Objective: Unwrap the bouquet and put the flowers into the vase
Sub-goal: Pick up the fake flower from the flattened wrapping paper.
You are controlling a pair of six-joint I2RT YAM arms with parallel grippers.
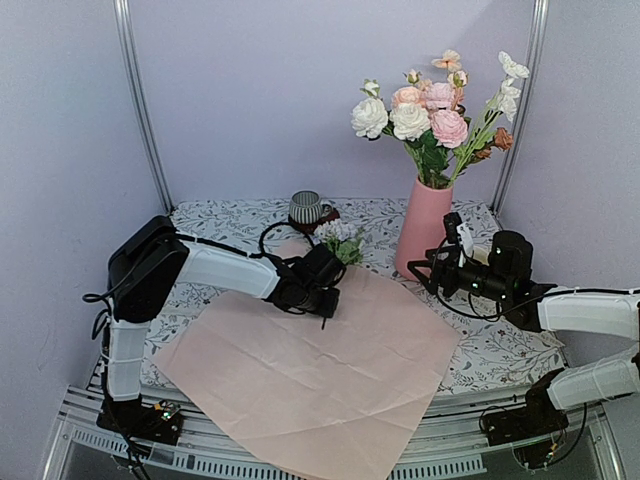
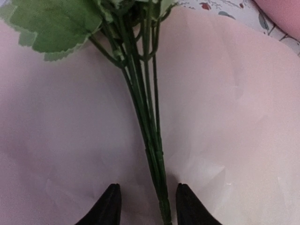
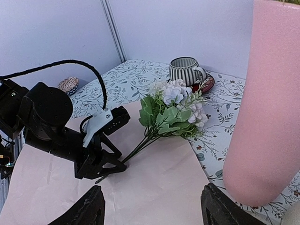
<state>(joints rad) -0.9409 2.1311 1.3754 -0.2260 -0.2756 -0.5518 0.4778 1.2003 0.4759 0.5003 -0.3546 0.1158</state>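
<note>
The tall pink vase (image 1: 424, 225) stands at the back right and holds most of the flowers (image 1: 430, 110). The bouquet's pale pink paper (image 1: 320, 370) lies spread flat on the table. One lilac and white sprig (image 1: 340, 240) lies across its far corner. My left gripper (image 1: 325, 300) is tipped down on the paper, open, with the sprig's green stems (image 2: 145, 108) between its fingers and a gap on each side. My right gripper (image 3: 152, 186) hangs open and empty beside the vase (image 3: 267, 103), facing the sprig (image 3: 176, 105) and the left gripper (image 3: 115, 166).
A striped grey cup on a red saucer (image 1: 304, 207) stands behind the sprig. A small patterned bowl (image 3: 69, 85) sits at the far left in the right wrist view. Lilac walls with metal posts close the back and sides. The paper overhangs the near table edge.
</note>
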